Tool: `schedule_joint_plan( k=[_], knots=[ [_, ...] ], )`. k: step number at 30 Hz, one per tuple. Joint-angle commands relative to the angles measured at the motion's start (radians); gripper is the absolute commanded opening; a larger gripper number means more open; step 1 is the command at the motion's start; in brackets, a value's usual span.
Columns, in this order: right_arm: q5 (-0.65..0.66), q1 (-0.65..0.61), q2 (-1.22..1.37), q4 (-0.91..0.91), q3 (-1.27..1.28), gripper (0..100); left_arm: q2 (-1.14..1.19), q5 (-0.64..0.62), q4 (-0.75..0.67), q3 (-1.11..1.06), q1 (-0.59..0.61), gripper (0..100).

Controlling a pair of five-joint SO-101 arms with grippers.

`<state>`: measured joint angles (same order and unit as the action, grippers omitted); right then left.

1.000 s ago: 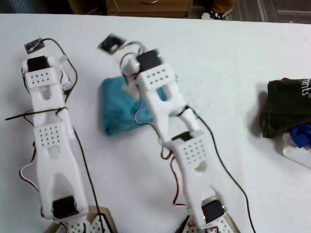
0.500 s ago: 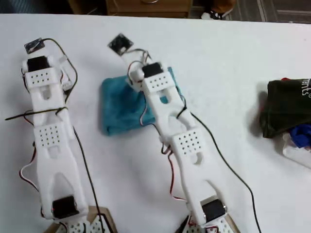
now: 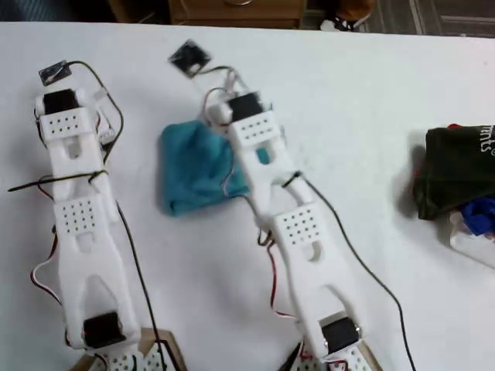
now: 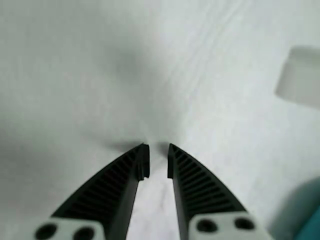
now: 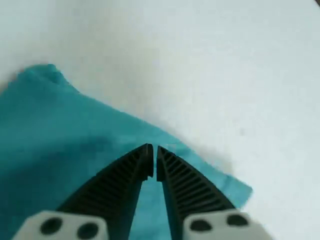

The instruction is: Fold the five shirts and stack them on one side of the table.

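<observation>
Teal shirt point(image 3: 193, 170): folded, middle of counter point(image 3: 371, 116). Right gripper point(image 5: 154, 162): jaws together over its edge. Left gripper point(image 4: 157, 160): slightly apart, above bare counter. Risk: a snagged layer would drag the fold open.

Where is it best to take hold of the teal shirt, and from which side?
Probably the thin edge of the teal shirt by its pointed corner, from above with the right hand, which hangs over it. The cloth lies low on the table, bunched in the middle.
</observation>
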<state>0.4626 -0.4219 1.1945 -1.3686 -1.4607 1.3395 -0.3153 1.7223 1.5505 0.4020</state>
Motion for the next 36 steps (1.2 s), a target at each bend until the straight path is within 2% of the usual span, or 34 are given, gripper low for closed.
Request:
schedule_joint_plan(
  k=[1, 4, 7, 10, 14, 21, 26, 30, 36],
  knots=[
    [0.005, 0.091, -0.124, -0.176, -0.066, 2.5, -0.008, 0.012, -0.011, 0.022, -0.018, 9],
    [0.005, 0.153, -0.171, -0.302, -0.069, 4.1, -0.008, 0.012, -0.014, 0.022, -0.018, 9],
    [0.005, 0.174, -0.203, -0.407, -0.054, 11.4, -0.008, 0.012, -0.014, 0.022, -0.018, 9],
    [0.005, 0.185, -0.223, -0.404, 0.023, 18.5, -0.008, 0.012, -0.014, 0.022, -0.018, 9],
    [-0.006, 0.147, -0.265, -0.404, 0.133, 21.4, -0.008, 0.012, -0.014, 0.022, -0.018, 9],
    [-0.18, 0.134, -0.423, -0.404, 0.419, 26.3, -0.008, 0.012, -0.014, 0.022, -0.018, 9],
    [-0.21, 0.136, -0.473, -0.395, 0.62, 27.6, -0.008, 0.012, -0.014, 0.022, -0.018, 9],
    [-0.215, 0.134, -0.456, -0.351, 0.578, 27.6, -0.008, 0.012, -0.014, 0.022, -0.018, 9],
    [-0.207, 0.142, -0.45, -0.403, 0.423, 27.6, -0.008, 0.012, -0.009, 0.022, -0.023, 9]
  ],
)
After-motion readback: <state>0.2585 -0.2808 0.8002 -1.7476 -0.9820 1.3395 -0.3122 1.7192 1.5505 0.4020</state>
